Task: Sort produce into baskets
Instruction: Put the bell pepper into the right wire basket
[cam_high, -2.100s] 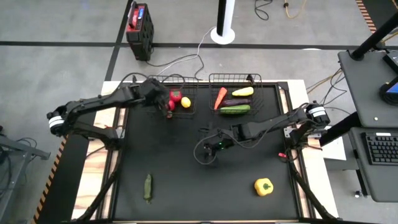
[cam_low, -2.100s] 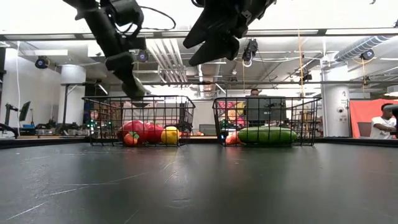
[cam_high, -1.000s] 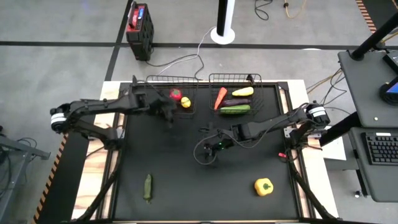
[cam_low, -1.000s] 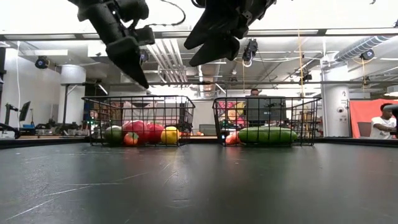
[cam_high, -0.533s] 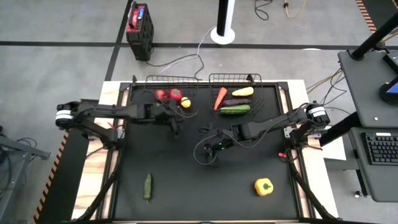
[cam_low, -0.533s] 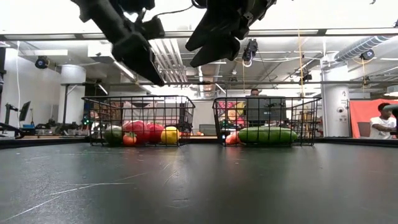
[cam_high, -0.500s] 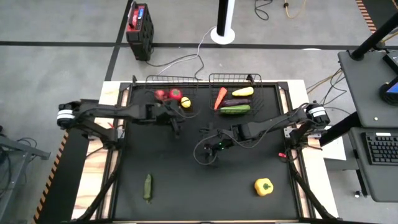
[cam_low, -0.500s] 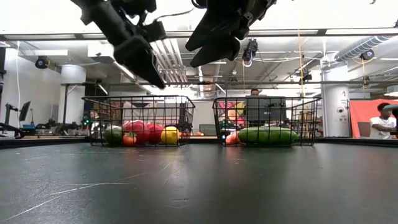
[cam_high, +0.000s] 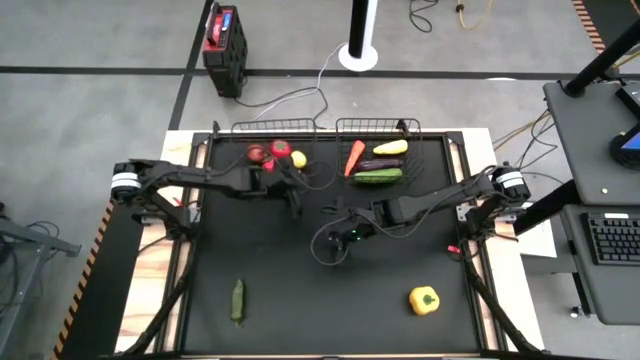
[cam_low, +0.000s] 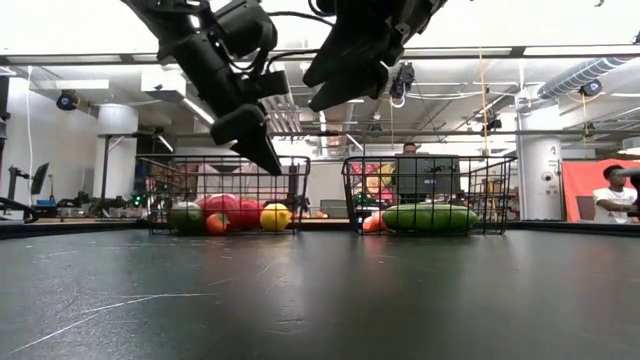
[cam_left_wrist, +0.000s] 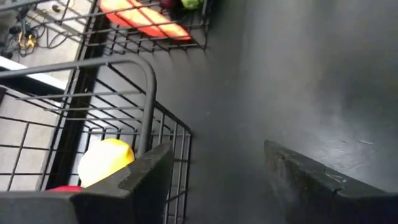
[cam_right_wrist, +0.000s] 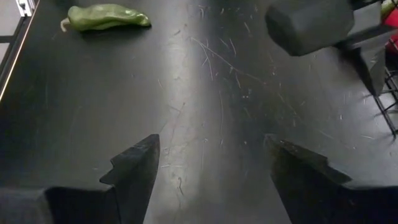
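Pulling back from the left basket (cam_high: 275, 128) since a moment ago, the left gripper (cam_high: 295, 207) hangs wide and empty beside the equally wide right gripper (cam_high: 336, 243), so reaching for the green pepper (cam_high: 238, 300) or yellow pepper (cam_high: 424, 299) at the near edge risks the arms clashing.

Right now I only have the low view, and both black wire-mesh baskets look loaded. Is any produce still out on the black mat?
Observer: Yes, two pieces. A green pepper lies near the front left of the mat.
Operator: And the second one?
Observer: A yellow pepper sits near the front right.
Operator: Is either gripper carrying anything?
Observer: No. The left gripper is open and empty, just in front of the left basket.
Operator: And the right?
Observer: The right gripper is open and empty too, over bare mat near the table's middle.
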